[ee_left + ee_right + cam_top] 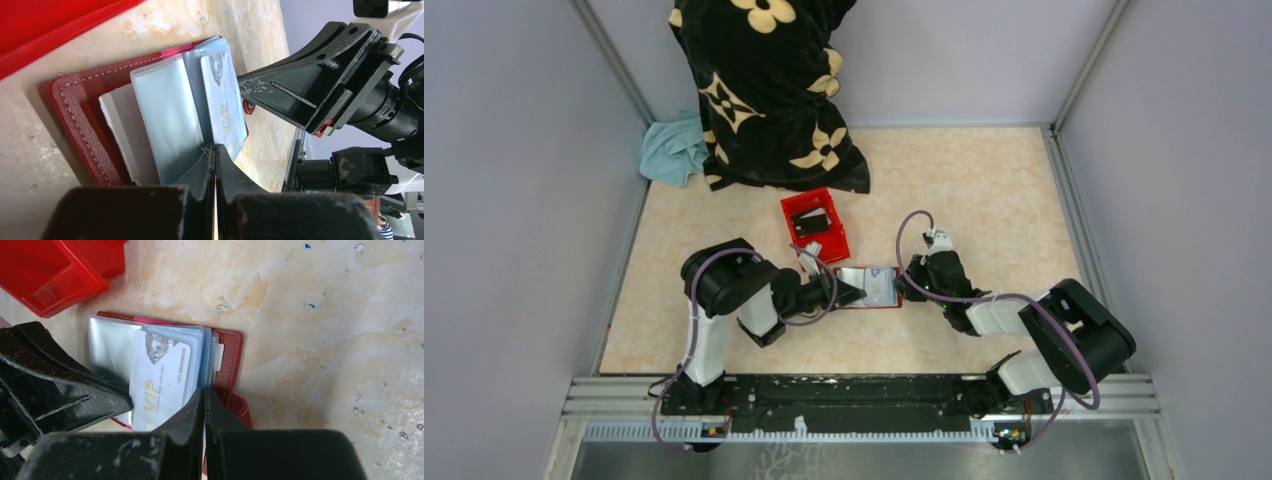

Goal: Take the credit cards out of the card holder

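So, card holder [869,287] is open, a card still in it; left claw [215,148] at its 9 o'clock, right claw [204,393] at 3, both pinched shut.

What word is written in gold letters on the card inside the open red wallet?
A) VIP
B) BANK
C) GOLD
A: the pale card showing in the open card holder has VIP printed on it in gold letters, readable in both wrist views.
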Controlling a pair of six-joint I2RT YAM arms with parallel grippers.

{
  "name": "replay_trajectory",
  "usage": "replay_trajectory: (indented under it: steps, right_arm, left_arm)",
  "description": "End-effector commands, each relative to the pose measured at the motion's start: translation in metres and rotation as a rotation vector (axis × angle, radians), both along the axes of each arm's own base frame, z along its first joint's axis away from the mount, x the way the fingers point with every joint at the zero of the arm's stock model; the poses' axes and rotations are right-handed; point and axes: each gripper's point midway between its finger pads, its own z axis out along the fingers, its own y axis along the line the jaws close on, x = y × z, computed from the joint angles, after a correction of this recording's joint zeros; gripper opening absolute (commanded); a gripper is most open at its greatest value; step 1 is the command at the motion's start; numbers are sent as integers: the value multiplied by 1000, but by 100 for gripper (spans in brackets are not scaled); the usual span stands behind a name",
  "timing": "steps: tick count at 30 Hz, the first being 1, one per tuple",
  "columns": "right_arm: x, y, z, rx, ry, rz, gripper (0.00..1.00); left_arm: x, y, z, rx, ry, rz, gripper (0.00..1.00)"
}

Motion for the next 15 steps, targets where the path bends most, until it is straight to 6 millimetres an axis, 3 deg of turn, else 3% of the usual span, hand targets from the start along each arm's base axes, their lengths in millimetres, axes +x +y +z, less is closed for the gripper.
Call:
replay_trajectory:
  steps: [1,15]
  right_arm:
    - [-23,-21,-42,-126,145,-5,0]
    - [-23,-22,-42,-127,146,-8,0]
  left_arm:
    - [-5,6,12,-34,-76,-17,0]
    - [-9,20,8,-3,-73,-7,0]
